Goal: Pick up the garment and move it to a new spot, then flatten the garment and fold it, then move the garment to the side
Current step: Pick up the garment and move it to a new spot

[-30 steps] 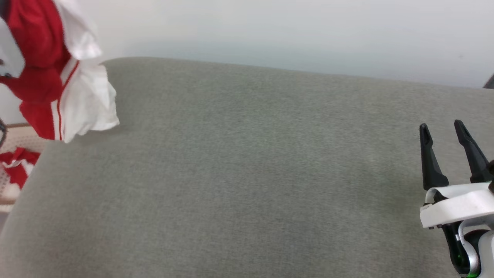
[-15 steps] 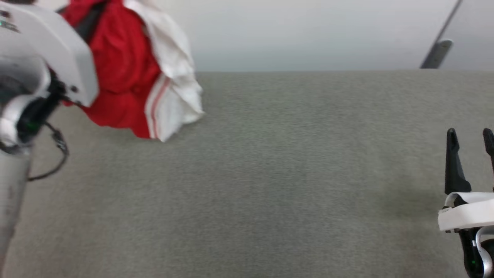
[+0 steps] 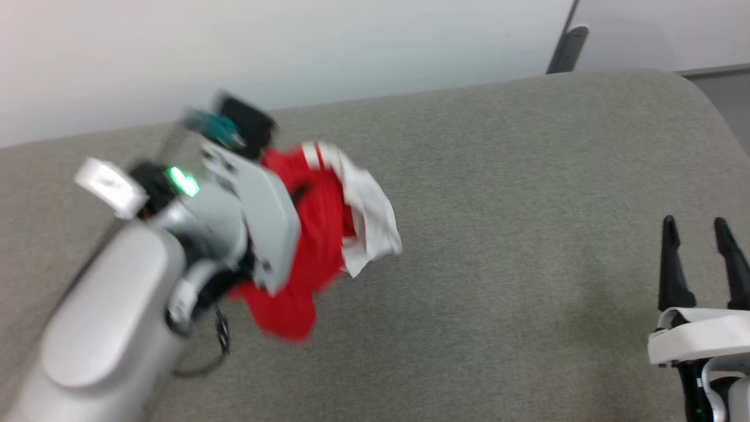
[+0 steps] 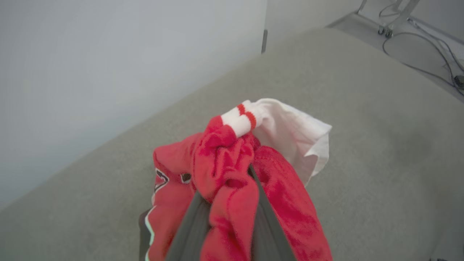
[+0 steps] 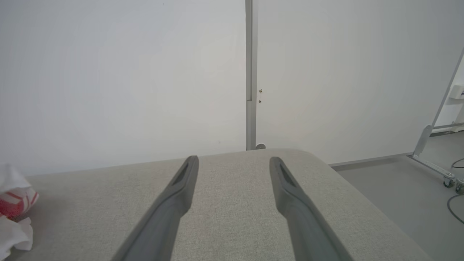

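Observation:
The garment (image 3: 319,223) is a bunched red shirt with white sleeves and red-white trim, hanging just above the grey cushion (image 3: 498,176) left of centre. My left gripper (image 4: 226,188) is shut on its red fabric, which wraps over both fingers (image 4: 188,228) and hides their tips; a white sleeve (image 4: 293,134) spills to the right. In the head view the left gripper (image 3: 275,176) is blurred in front of the cloth. My right gripper (image 3: 694,231) stands open at the lower right, fingers (image 5: 181,188) apart with nothing between them. A bit of the garment (image 5: 14,203) lies at the right wrist view's left edge.
The grey cushion (image 5: 232,203) spreads wide, with rounded far corners. A pale wall (image 3: 351,41) runs behind it, with a metal post (image 5: 249,72) at a panel seam. Grey floor with cables (image 4: 417,43) and a wheeled stand leg (image 5: 431,145) lies off the right end.
The head camera has turned, shifting the whole picture. My left arm has carried the bunched garment in from the far left to above the cushion. The right gripper stays open but has moved.

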